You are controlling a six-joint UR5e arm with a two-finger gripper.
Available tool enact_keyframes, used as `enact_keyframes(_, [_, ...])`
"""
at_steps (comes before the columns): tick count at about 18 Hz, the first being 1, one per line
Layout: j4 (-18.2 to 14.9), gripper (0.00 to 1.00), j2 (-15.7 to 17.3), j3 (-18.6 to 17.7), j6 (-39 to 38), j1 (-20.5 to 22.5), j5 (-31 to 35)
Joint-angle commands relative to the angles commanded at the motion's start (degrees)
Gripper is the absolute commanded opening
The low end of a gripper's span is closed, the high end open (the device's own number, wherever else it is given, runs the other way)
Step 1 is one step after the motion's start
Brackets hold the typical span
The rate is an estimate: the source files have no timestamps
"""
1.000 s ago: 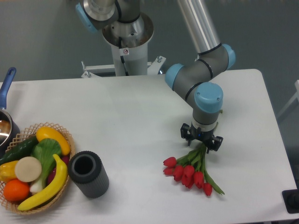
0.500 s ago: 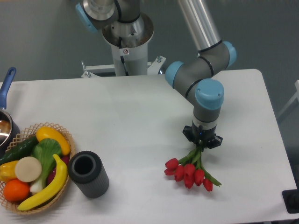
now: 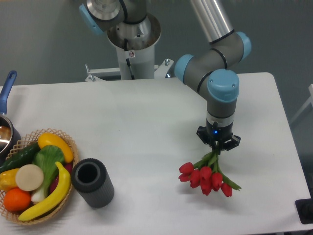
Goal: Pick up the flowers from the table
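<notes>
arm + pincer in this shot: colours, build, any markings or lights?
The arm has silver-grey metal tubes, darker grey joint housings and light blue round caps, one facing the camera at the wrist. The pincer is small and black, with a tiny blue light on its body. No loose cables show on the arm.

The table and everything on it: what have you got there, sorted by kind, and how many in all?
Bunch of red flowers, held by the gripper: 1
Wicker basket of fruit and vegetables: 1
Dark grey cylinder: 1
Pot with blue handle, at the table edge: 1
Total: 4
</notes>
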Motion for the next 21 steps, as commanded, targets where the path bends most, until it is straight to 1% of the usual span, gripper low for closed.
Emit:
enact_keyframes(5, [-0.18, 0.0, 1.93, 0.44, -1.05, 1.32, -0.26])
enact_keyframes(7, [-0.87, 0.0, 2.02, 1.66, -1.41, 1.49, -0.44])
enact_keyframes(8, [-2.71, 0.0, 2.02, 2.89, -1.32, 1.67, -0.44])
enact_keyframes(13, [-16.32, 0.0, 1.23, 11.5, -0.27, 1.58, -0.35])
enact_keyframes(14, [-18.61, 0.0, 1.15, 12.73, 0.17, 1.5, -0.35])
enact_keyframes(15, [-20.2, 0.0, 0.88, 13.79, 0.61, 1.58, -0.53])
enact_keyframes(17, [-21.88, 0.0, 0.79, 15.03, 0.88, 1.58, -0.53])
enact_keyframes(21, [-22.94, 0.0, 0.79, 15.38, 1.14, 1.67, -0.53])
